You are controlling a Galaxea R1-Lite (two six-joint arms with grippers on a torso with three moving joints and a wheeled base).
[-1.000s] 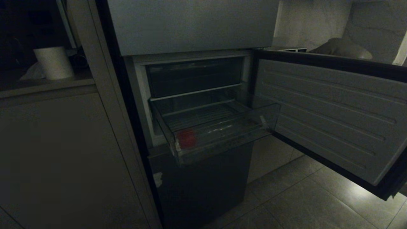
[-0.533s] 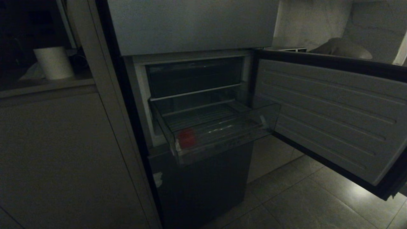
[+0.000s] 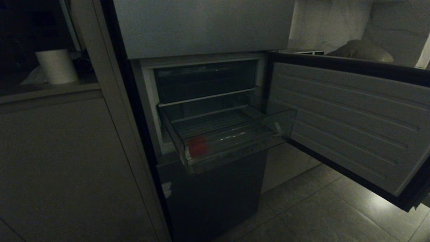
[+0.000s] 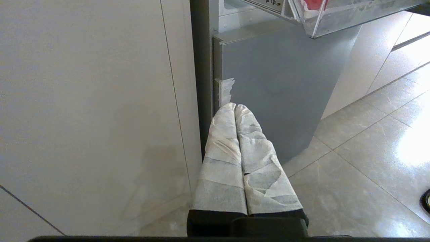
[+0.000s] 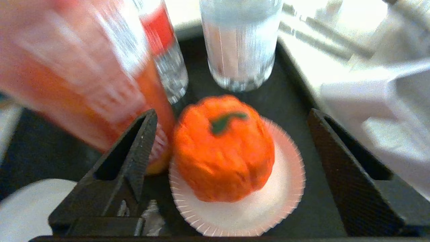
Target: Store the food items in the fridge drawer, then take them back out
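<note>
Dim kitchen, fridge drawer (image 3: 228, 134) pulled out, red food item (image 3: 197, 146) at its front-left corner. My right gripper (image 5: 231, 148) spread wide around pumpkin-shaped item (image 5: 223, 148) on black tray (image 5: 295, 101). Left gripper (image 4: 235, 111) clenched, parked low.

The right end effector (image 5: 231, 141) has its two black fingers (image 5: 129, 158) spread wide apart, one on each side of the orange pumpkin cake (image 5: 223, 148), not touching it. The left end effector (image 4: 235, 109) hangs low with its wrapped fingers pressed together.
</note>
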